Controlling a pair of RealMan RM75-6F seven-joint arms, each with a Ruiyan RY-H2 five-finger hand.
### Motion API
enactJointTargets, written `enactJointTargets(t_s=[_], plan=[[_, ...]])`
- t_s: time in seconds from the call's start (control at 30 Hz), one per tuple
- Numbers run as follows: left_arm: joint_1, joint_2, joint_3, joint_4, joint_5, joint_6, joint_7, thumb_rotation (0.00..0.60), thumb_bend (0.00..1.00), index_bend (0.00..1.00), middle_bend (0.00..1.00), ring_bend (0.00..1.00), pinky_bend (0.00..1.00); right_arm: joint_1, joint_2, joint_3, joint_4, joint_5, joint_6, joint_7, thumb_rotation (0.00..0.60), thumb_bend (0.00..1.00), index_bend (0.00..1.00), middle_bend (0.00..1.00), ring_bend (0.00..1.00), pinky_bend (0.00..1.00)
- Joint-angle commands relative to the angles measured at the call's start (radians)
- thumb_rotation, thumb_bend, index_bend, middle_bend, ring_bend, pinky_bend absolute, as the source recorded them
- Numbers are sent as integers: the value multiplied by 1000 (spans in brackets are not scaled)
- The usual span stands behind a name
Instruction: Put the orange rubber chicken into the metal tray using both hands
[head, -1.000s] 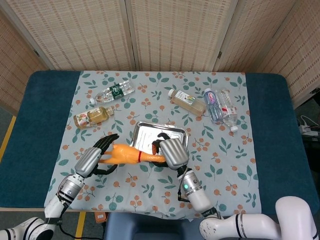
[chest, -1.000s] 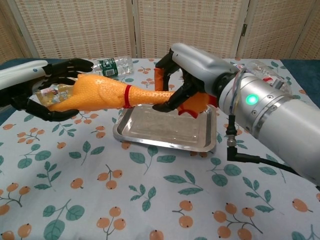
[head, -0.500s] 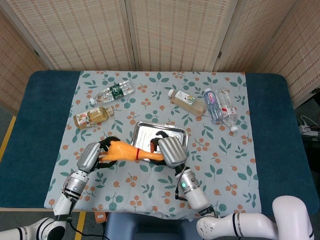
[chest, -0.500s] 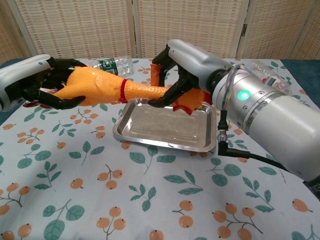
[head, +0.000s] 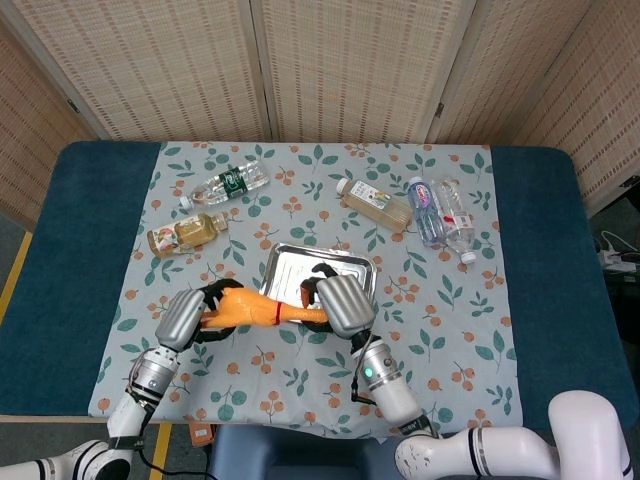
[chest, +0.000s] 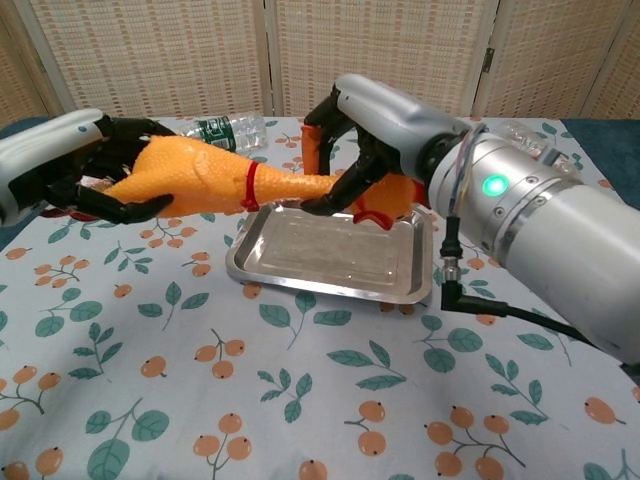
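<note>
Both hands are up off the table with the chicken (chest: 215, 178) slung between them. The left hand (chest: 75, 170) comes in low from the near left corner, its dark fingers (chest: 128, 206) wrapped around the fat body end, above and below it. The right hand (chest: 385, 125) reaches over the tray (chest: 330, 262) with its silver back turned upward, fingers curled down and clamped on the thin neck end (the head's red and orange bits poke out beneath its palm). Its forearm slants back toward the near right, a green light glowing on the wrist.

The chicken hangs roughly level, clear of the cloth, its body out past the tray's left rim and its neck end above the tray's left part. In the head view (head: 262, 309) it lies along the tray's near edge.

One chicken, one tray, two hands. Beyond the tray lie five bottles, all on their sides: far left of it a clear bottle with a green label (head: 225, 184) and an amber bottle (head: 187, 232) just nearer; far right of it a pale juice bottle (head: 374, 203) and two clear water bottles (head: 441, 216) side by side, touching or nearly so. The tray itself holds nothing.
</note>
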Motion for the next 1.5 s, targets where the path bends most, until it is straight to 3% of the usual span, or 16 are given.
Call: enactJointTargets(t_s=[0.03, 0.07, 0.1, 0.27, 0.77, 1.5], plan=[[-27, 56, 24, -40, -26, -94, -3, 600, 468, 79, 132, 101, 376, 0, 2, 0, -5, 1, 4, -5, 600, 296, 927, 572, 697, 978], [-32, 64, 22, -44, -29, -105, -6, 600, 446, 8, 22, 10, 258, 0, 2, 0, -6, 2, 5, -6, 600, 296, 927, 572, 697, 978], [-36, 68, 21, -44, -26, -109, -6, 600, 426, 0, 0, 0, 193, 0, 2, -2, -6, 2, 5, -7, 600, 296, 927, 572, 697, 978], [-47, 84, 27, -46, 1, -123, -22, 600, 341, 0, 0, 0, 89, 1, 1, -3, -4, 7, 9, -14, 600, 296, 927, 572, 697, 978], [-55, 92, 36, -68, 14, -126, -51, 600, 336, 0, 0, 0, 79, 5, 2, -5, -2, 15, 10, -18, 600, 300, 927, 572, 697, 978], [-33, -1, -3, 40, 30, -14, -128, 600, 331, 0, 0, 0, 75, -11, 14, 8, -42, 16, -20, 112, 600, 304, 927, 581, 697, 978]])
